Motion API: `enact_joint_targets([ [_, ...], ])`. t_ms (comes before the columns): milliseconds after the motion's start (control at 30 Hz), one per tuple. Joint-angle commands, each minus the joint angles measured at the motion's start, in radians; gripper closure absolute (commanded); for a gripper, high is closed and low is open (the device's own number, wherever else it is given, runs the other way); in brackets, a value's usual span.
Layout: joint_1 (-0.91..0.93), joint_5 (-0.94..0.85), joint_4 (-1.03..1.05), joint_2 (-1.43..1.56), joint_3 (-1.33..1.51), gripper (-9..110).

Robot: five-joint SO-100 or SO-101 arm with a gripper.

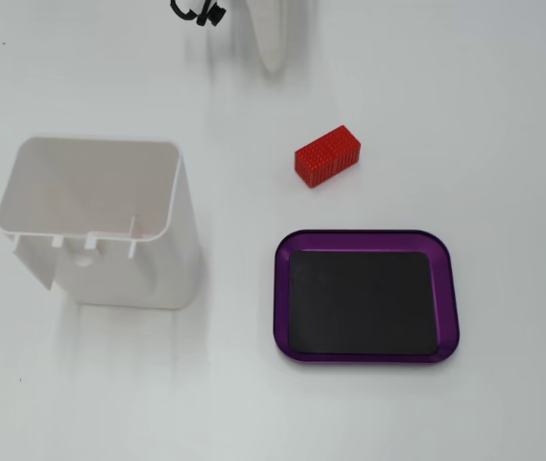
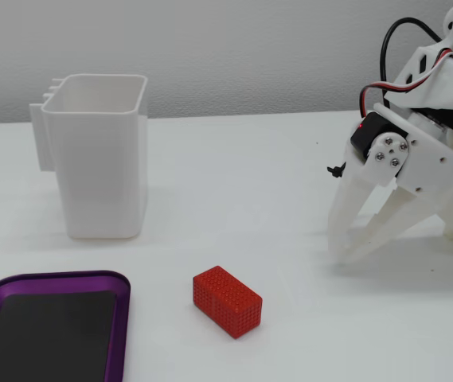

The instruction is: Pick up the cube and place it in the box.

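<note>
On bare white worktop, cube lying flat, red, dotted skin, long axis skewed to the frame edges in the top-down fixed view; same cube low centre in the side-on fixed view, resting on a long face, nothing touching it. Just below it in the top-down fixed view, apart by a strip of worktop, box: shallow purple-rimmed tray, black floor, rounded corners, nothing inside. Seen from the side, box at bottom left, cut by the frame edge, left of the cube and not touching. Well off to the left of cube and box in the top-down view, tall white container, open top, upright, ribs and a small round boss on the outside of its wall, below the rim; side-on, container standing behind the box and behind-left of the cube, with a bracket-like lip on its left side. Tool at right in the side-on view, white printed fingers pointing down at the worktop, tips close to or on the surface, fingers closed in a narrow V, meeting at the tips, gripping nothing. Well apart from the cube, to its right and further back. Black servo and red/black cabling above the fingers. Top-down view catches only one white finger at the top edge plus a bit of black cable, above and left of the cube.
</note>
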Motion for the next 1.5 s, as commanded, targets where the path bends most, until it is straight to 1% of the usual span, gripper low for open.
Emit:
enact_joint_targets([
  [0, 0.008, 0.002, 0.009, 0.035, -0.103, 102],
  [167, 0.002, 0.002, 0.014, 0.034, -0.222, 102],
  [367, 0.0, -0.002, 0.006, 0.032, -0.241, 102],
  [500, -0.067, -0.015, 0.003, -0.064, -0.285, 102],
  [600, -0.101, 0.031, 0.011, -0.219, -0.472, 102],
  [733, -0.11, 0.006, 0.002, -0.525, -0.712, 102],
  [967, -0.107, -0.299, 0.002, -1.131, -0.957, 101],
  [1067, -0.109, -0.354, 0.0, -1.341, -1.015, 96],
  [1200, -0.11, -0.449, 0.0, -1.511, -1.103, 81],
  [1267, -0.11, -0.476, -0.003, -1.562, -1.131, 76],
  [1467, -0.11, -0.509, -0.057, -1.623, -1.197, 75],
])
